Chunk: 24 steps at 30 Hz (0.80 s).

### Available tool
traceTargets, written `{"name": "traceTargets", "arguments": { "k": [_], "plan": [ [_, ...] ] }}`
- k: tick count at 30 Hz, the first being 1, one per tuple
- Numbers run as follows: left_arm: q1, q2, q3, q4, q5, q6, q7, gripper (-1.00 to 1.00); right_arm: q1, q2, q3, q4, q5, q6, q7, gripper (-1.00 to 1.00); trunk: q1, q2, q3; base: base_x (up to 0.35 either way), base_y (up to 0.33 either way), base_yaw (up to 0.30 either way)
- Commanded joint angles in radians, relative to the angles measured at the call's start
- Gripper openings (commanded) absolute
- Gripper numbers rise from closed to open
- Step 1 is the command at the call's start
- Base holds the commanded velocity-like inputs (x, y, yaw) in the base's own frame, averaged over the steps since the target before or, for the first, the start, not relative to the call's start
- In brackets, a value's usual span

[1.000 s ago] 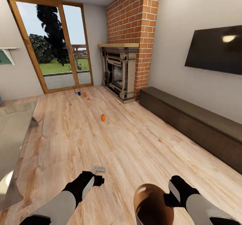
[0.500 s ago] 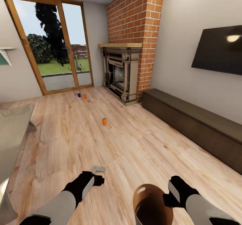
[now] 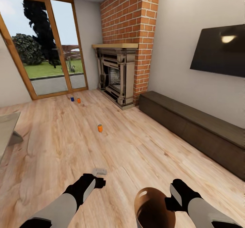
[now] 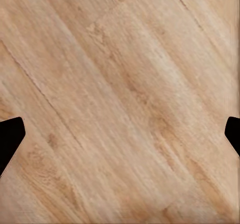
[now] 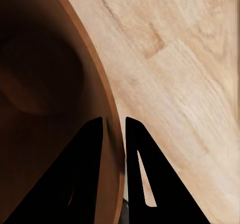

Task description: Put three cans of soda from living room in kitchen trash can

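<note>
I am in the living room. On the wood floor ahead stands one orange can of soda (image 3: 99, 128). Farther off, by the glass doors, another orange can (image 3: 78, 100) stands beside a dark blue one (image 3: 72, 99). My right gripper (image 3: 169, 200) is shut on the rim of the brown tash can (image 3: 149, 207), low in the head view; the right wrist view has one finger inside and one outside the rim (image 5: 107, 108). My left gripper (image 3: 99, 176) is open over bare floor, its fingertips (image 4: 10, 136) far apart.
A brick column with an ornate fireplace (image 3: 115, 75) stands ahead on the right. A long dark bench (image 3: 194, 129) runs along the right wall under a wall television (image 3: 219, 51). A glass table edge (image 3: 6, 132) juts in at the left. Wood-framed glass doors (image 3: 44, 54) close the far wall.
The whole head view has shifted: the cans and fireplace appear closer and the table has slid toward the left edge. Both arms hold the same pose, the bin still gripped.
</note>
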Motion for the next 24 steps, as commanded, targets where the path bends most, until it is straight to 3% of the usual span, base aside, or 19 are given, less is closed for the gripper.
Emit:
{"name": "traceTargets", "arguments": {
  "k": [1,10,24],
  "plan": [
    [0.0,0.0,0.0,0.0,0.0,0.0,0.0,1.0,0.0,0.001,-0.004,0.0,-0.018,-0.001,0.004,-1.0,0.0,0.0,0.0,0.344,0.0,-0.163],
    [0.0,0.0,0.0,0.0,0.0,0.0,0.0,1.0,0.0,0.003,-0.005,0.001,-0.017,-0.001,0.003,-1.0,0.0,0.0,0.0,0.344,0.001,-0.144],
    [0.0,-0.001,0.0,0.0,0.0,0.0,0.0,1.0,0.008,0.008,-0.004,0.002,-0.016,-0.001,0.003,-1.0,0.0,0.0,0.0,0.343,0.101,-0.012]
  ]
}}
